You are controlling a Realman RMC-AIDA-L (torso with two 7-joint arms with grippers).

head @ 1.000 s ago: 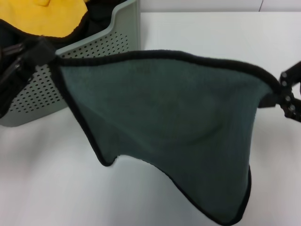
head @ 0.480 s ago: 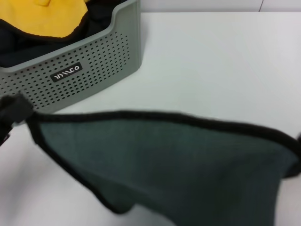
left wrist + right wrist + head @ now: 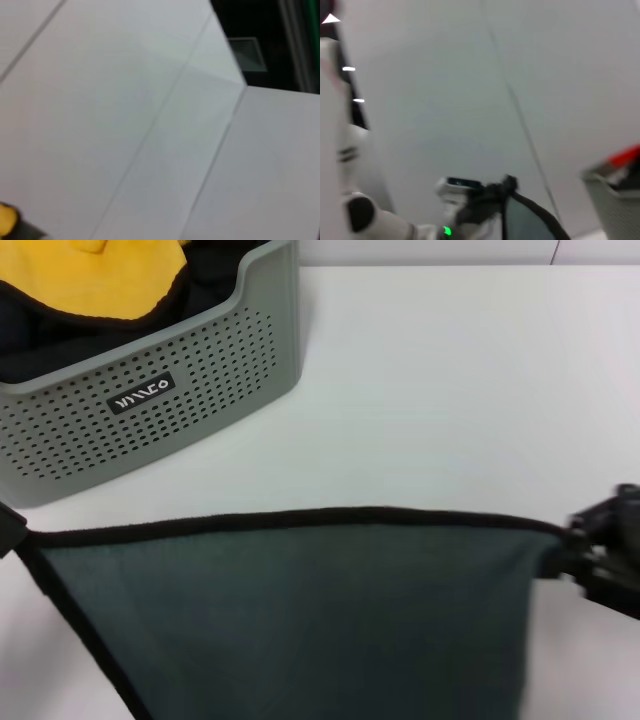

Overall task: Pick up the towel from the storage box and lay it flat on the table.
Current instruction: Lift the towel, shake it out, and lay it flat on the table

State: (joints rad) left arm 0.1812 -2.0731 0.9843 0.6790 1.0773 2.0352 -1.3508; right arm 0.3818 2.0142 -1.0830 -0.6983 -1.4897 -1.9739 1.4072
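Note:
The dark grey-green towel (image 3: 300, 620) with black edging hangs stretched between my two grippers, above the white table (image 3: 450, 390) and in front of the storage box (image 3: 200, 370). My left gripper (image 3: 6, 530) shows only as a black sliver at the left edge, shut on the towel's left corner. My right gripper (image 3: 575, 552) is shut on the right corner. The towel's top edge is taut and nearly level; its lower part runs out of view. The right wrist view shows the left gripper (image 3: 495, 200) pinching the towel (image 3: 527, 225) corner, with the box (image 3: 615, 200) beyond.
A yellow cloth (image 3: 100, 275) and a black cloth (image 3: 50, 335) lie in the box at the back left. The box carries a small black label (image 3: 140, 396). White tabletop stretches to the right of the box and behind the towel.
Both grippers have carried the towel down and toward me, away from the box. Its top edge has dropped and pulled straighter. The box front and label are uncovered.

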